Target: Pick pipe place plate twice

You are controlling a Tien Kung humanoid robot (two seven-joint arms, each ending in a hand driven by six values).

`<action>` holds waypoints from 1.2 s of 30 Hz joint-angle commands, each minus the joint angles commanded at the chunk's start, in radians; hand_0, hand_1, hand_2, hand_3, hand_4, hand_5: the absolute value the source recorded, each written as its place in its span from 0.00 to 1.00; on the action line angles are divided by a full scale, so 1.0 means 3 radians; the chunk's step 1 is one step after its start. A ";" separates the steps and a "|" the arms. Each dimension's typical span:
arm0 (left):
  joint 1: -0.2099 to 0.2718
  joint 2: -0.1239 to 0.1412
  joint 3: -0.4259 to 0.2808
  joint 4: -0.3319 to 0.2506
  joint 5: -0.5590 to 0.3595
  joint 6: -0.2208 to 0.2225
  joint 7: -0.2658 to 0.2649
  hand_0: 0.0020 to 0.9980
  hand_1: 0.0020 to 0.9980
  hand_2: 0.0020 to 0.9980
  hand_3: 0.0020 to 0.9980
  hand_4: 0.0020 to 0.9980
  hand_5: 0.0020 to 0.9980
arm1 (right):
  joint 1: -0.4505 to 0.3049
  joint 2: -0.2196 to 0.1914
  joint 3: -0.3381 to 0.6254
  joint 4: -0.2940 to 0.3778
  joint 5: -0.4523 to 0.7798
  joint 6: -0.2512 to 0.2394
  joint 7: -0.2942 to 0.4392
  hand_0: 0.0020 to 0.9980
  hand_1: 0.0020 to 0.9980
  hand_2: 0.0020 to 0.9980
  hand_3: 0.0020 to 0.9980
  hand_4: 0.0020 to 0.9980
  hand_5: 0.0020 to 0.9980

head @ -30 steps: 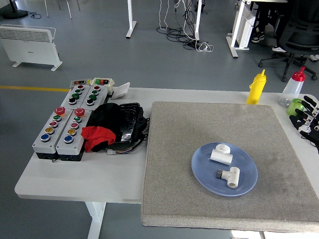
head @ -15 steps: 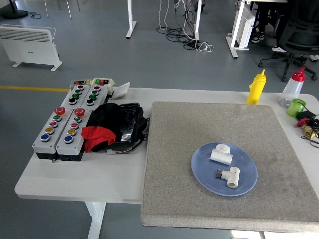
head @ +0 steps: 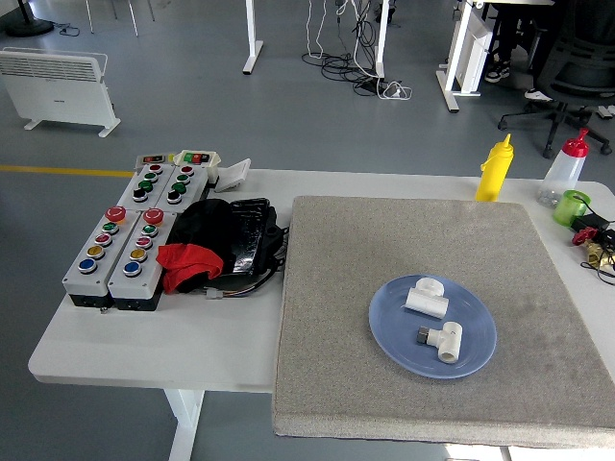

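Note:
A blue plate (head: 389,338) lies on the grey mat (head: 336,288), right of centre. Two white pipe fittings rest on the plate: one short piece (head: 427,298) toward its far side and one T-shaped piece (head: 444,340) toward its near side. Neither of my hands shows in the head view.
Button control boxes (head: 125,240) and a black and red bundle (head: 216,245) sit on the table's left part. A yellow squeeze bottle (head: 495,169), a clear bottle with a red cap (head: 564,169), a green cup (head: 572,206) and small parts (head: 594,242) stand at the far right.
My right hand was at the right edge one second ago and has withdrawn out of view. The plate and both fittings have not moved.

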 joint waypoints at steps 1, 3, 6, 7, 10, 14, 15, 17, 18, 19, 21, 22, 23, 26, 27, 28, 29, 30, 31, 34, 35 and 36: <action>0.0000 0.0000 0.0000 0.0000 0.0000 0.0001 -0.0001 0.65 0.62 0.51 0.64 0.35 1.00 | 0.0000 0.0001 0.0003 -0.0001 0.0001 0.0000 0.0000 0.86 0.81 0.90 0.86 0.65 0.44; 0.0002 0.0000 0.0000 0.0001 -0.0003 0.0001 -0.0004 0.65 0.62 0.51 0.64 0.35 1.00 | -0.0002 0.0002 0.0006 -0.0001 0.0003 0.0000 0.0001 0.86 0.81 0.90 0.86 0.65 0.44; 0.0003 0.0000 -0.0001 0.0002 -0.0005 0.0002 -0.0008 0.65 0.62 0.51 0.64 0.35 1.00 | 0.0000 0.0002 0.0008 0.0000 0.0003 -0.0004 -0.0001 0.86 0.81 0.90 0.86 0.64 0.45; 0.0003 0.0000 -0.0001 0.0002 -0.0006 0.0003 -0.0008 0.65 0.62 0.51 0.64 0.35 1.00 | 0.0001 0.0003 0.0009 0.0001 0.0002 -0.0005 -0.0004 0.86 0.81 0.90 0.86 0.64 0.45; 0.0003 0.0000 0.0002 0.0002 -0.0013 0.0003 -0.0012 0.65 0.62 0.51 0.64 0.35 1.00 | -0.0001 0.0005 0.0012 0.0002 0.0002 -0.0009 -0.0010 0.86 0.81 0.90 0.86 0.64 0.45; 0.0005 0.0000 0.0001 0.0001 -0.0012 0.0006 -0.0010 0.65 0.61 0.52 0.64 0.35 1.00 | -0.0002 0.0015 0.0016 -0.0002 0.0004 -0.0010 -0.0023 0.85 0.81 0.89 0.86 0.64 0.46; 0.0006 0.0000 0.0000 0.0001 -0.0011 0.0007 -0.0010 0.65 0.61 0.52 0.64 0.35 1.00 | -0.0003 0.0019 0.0018 -0.0002 0.0004 -0.0009 -0.0026 0.85 0.81 0.89 0.86 0.64 0.46; 0.0016 0.0000 0.0010 0.0003 -0.0031 0.0010 -0.0022 0.65 0.61 0.52 0.64 0.35 1.00 | -0.0015 0.0028 0.0014 -0.0003 0.0004 -0.0010 -0.0033 0.85 0.81 0.89 0.86 0.64 0.46; 0.0018 0.0000 0.0011 0.0003 -0.0036 0.0013 -0.0024 0.65 0.61 0.51 0.64 0.35 1.00 | -0.0018 0.0030 0.0011 -0.0003 0.0003 -0.0009 -0.0035 0.85 0.81 0.89 0.86 0.63 0.47; 0.0018 0.0000 0.0012 0.0002 -0.0040 0.0017 -0.0024 0.65 0.61 0.51 0.64 0.35 1.00 | -0.0020 0.0032 0.0006 -0.0005 0.0001 -0.0009 -0.0037 0.85 0.81 0.89 0.86 0.63 0.47; 0.0020 0.0000 0.0013 0.0000 -0.0042 0.0020 -0.0024 0.65 0.61 0.51 0.64 0.35 1.00 | -0.0023 0.0038 0.0000 -0.0009 -0.0001 -0.0010 -0.0041 0.85 0.81 0.89 0.86 0.63 0.47; 0.0020 0.0000 0.0013 0.0000 -0.0043 0.0021 -0.0024 0.65 0.61 0.51 0.64 0.35 1.00 | -0.0024 0.0040 -0.0002 -0.0010 -0.0001 -0.0011 -0.0043 0.85 0.81 0.89 0.86 0.63 0.47; 0.0024 0.0000 0.0012 0.0001 -0.0044 0.0021 -0.0027 0.65 0.61 0.51 0.64 0.35 1.00 | -0.0027 0.0041 -0.0007 -0.0013 0.0001 -0.0010 -0.0046 0.85 0.81 0.89 0.86 0.63 0.47; 0.0033 0.0000 0.0009 0.0002 -0.0043 0.0017 -0.0032 0.65 0.61 0.51 0.64 0.35 1.00 | -0.0034 0.0040 -0.0018 -0.0015 0.0005 -0.0007 -0.0051 0.85 0.81 0.89 0.85 0.63 0.48; 0.0036 0.0000 0.0008 0.0003 -0.0043 0.0016 -0.0033 0.65 0.61 0.51 0.64 0.35 1.00 | -0.0036 0.0040 -0.0018 -0.0015 0.0005 -0.0006 -0.0051 0.85 0.81 0.89 0.85 0.63 0.48; 0.0038 0.0000 0.0007 0.0003 -0.0043 0.0016 -0.0034 0.65 0.61 0.51 0.64 0.35 1.00 | -0.0038 0.0039 -0.0018 -0.0015 0.0006 -0.0006 -0.0051 0.85 0.81 0.89 0.85 0.63 0.48; 0.0040 0.0000 0.0006 0.0002 -0.0042 0.0017 -0.0033 0.65 0.61 0.51 0.64 0.35 1.00 | -0.0038 0.0040 -0.0016 -0.0015 0.0006 -0.0006 -0.0051 0.85 0.81 0.89 0.85 0.63 0.48; 0.0042 0.0000 0.0004 0.0002 -0.0040 0.0017 -0.0032 0.65 0.61 0.51 0.64 0.35 1.00 | -0.0038 0.0040 -0.0014 -0.0014 0.0007 -0.0006 -0.0050 0.85 0.81 0.89 0.85 0.63 0.48; 0.0044 0.0000 0.0003 0.0002 -0.0036 0.0016 -0.0030 0.65 0.61 0.51 0.64 0.35 1.00 | -0.0038 0.0043 -0.0010 -0.0014 0.0007 -0.0005 -0.0049 0.85 0.81 0.89 0.85 0.63 0.48; 0.0045 0.0000 0.0007 0.0002 -0.0039 0.0015 -0.0030 0.65 0.61 0.51 0.64 0.35 1.00 | -0.0041 0.0047 -0.0004 -0.0015 0.0009 -0.0005 -0.0046 0.85 0.81 0.89 0.85 0.63 0.48; 0.0045 0.0000 0.0010 0.0002 -0.0043 0.0015 -0.0032 0.65 0.61 0.51 0.64 0.35 1.00 | -0.0043 0.0048 -0.0001 -0.0016 0.0011 -0.0006 -0.0044 0.85 0.81 0.89 0.85 0.63 0.48; 0.0045 0.0000 0.0011 0.0002 -0.0044 0.0015 -0.0033 0.65 0.61 0.51 0.64 0.35 1.00 | -0.0044 0.0049 0.0000 -0.0017 0.0012 -0.0006 -0.0043 0.85 0.81 0.89 0.85 0.63 0.49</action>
